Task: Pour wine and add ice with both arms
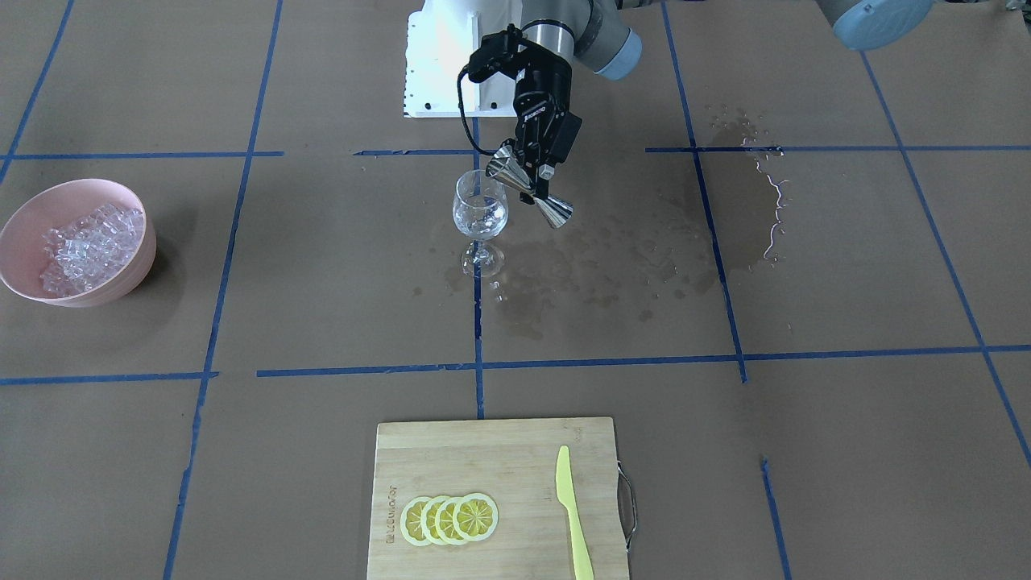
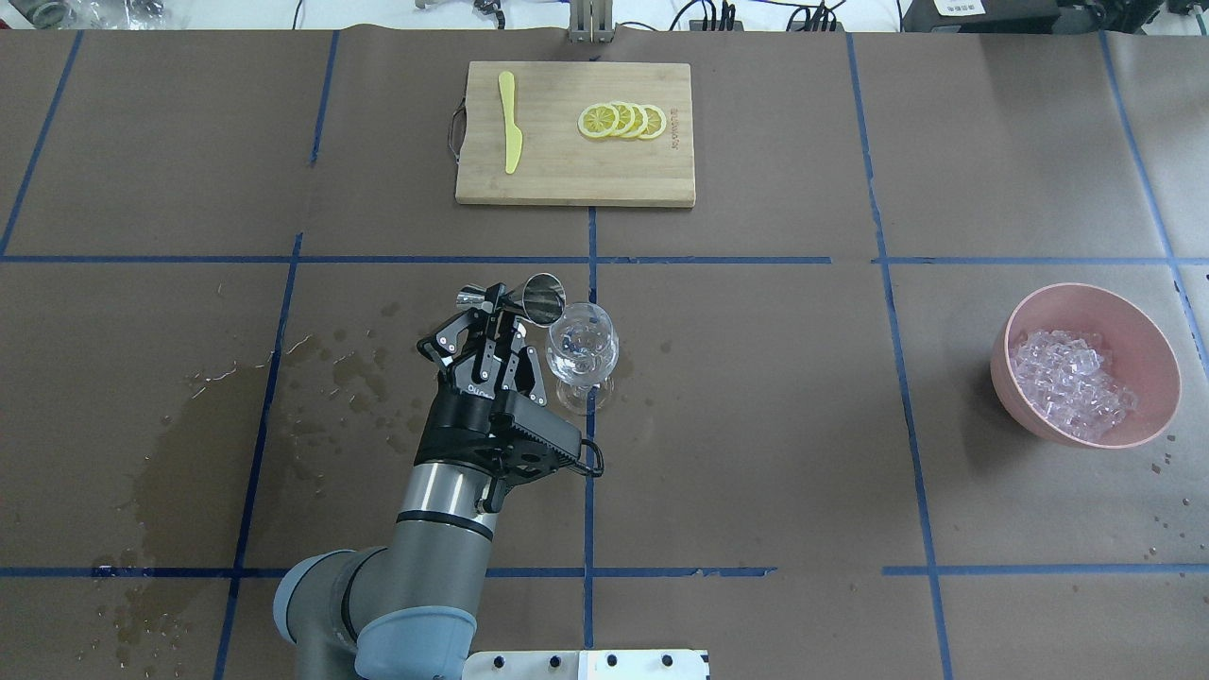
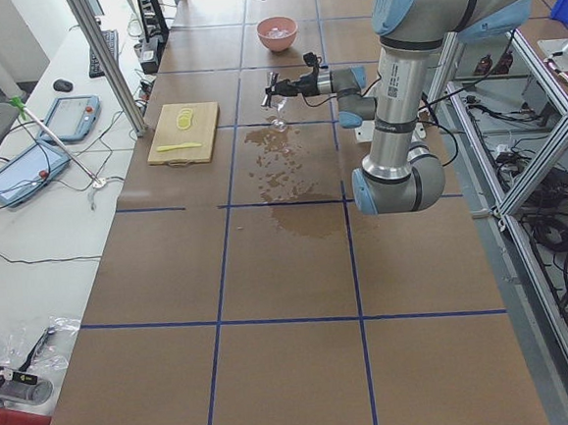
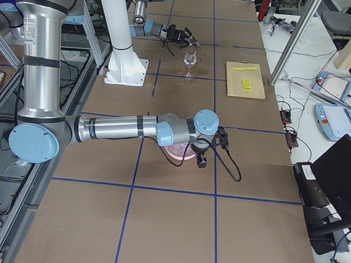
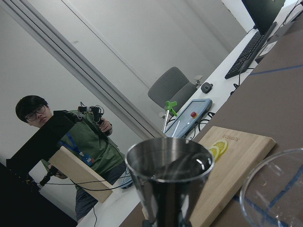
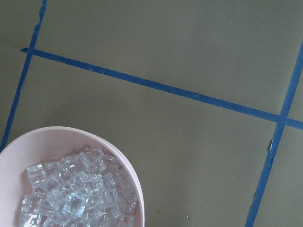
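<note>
My left gripper (image 2: 493,319) is shut on a steel double jigger (image 2: 531,297) and holds it tilted, mouth at the rim of the clear stemmed wine glass (image 2: 583,351). It also shows in the front view (image 1: 533,176), with the jigger (image 1: 554,208) beside the glass (image 1: 480,213). Any wine in the glass is too faint to make out. In the left wrist view the jigger (image 5: 168,175) fills the centre, the glass rim (image 5: 277,191) at right. The ice (image 2: 1067,382) lies in a pink bowl (image 2: 1148,349). My right gripper (image 4: 201,162) hangs above the bowl; I cannot tell whether it is open or shut.
A wooden cutting board (image 2: 567,175) with lemon slices (image 2: 623,120) and a yellow knife (image 2: 510,132) lies at the far edge. Wet stains (image 2: 203,444) darken the paper on my left side. The white base block (image 1: 439,60) stands behind the glass. The right wrist view shows the ice (image 6: 71,194).
</note>
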{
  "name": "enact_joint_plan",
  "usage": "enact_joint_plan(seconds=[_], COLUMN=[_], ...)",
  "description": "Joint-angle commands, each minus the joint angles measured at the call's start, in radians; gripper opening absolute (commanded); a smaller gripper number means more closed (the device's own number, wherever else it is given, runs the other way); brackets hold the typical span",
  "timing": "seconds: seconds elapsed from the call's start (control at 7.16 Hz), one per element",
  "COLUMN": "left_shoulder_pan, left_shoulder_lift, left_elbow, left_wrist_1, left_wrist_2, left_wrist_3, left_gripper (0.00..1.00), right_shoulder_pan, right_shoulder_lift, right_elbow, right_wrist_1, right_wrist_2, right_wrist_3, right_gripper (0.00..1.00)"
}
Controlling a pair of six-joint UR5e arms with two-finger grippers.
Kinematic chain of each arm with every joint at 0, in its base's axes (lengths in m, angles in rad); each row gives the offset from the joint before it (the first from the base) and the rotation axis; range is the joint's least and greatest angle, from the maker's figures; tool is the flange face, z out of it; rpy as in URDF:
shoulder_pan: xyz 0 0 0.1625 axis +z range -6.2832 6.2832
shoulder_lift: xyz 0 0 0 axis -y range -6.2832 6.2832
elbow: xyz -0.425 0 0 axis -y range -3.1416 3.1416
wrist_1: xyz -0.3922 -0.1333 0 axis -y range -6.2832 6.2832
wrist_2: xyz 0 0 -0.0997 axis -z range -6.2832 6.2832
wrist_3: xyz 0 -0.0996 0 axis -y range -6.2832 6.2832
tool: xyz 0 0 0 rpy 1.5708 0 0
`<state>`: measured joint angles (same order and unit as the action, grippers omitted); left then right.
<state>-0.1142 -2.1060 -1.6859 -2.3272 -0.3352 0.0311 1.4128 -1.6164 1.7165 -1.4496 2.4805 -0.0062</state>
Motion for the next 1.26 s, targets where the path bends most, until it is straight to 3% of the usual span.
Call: enact_joint_plan(seconds=[0.0, 0.7, 1.12], left_shoulder_pan=[-0.004, -0.016, -0.016], left_shoulder_lift=[-0.008, -0.014, -0.017], left_elbow=[0.002, 0.002, 0.0], left_wrist_1=[0.028, 0.045, 0.048], left_wrist_2=[0.004, 0.016, 0.018], left_wrist_3=[0.133, 0.517, 0.643], left_gripper=[0.0, 0.0, 0.0], right_shoulder_pan=[0.0, 0.0, 0.0], right_shoulder_lift=[0.0, 0.001, 0.001], right_elbow=[0.0, 0.0, 0.0], right_wrist_1=[0.0, 0.0, 0.0], right_wrist_2=[0.0, 0.0, 0.0], right_wrist_3=[0.0, 0.0, 0.0], right_gripper=[1.0, 1.0, 1.0])
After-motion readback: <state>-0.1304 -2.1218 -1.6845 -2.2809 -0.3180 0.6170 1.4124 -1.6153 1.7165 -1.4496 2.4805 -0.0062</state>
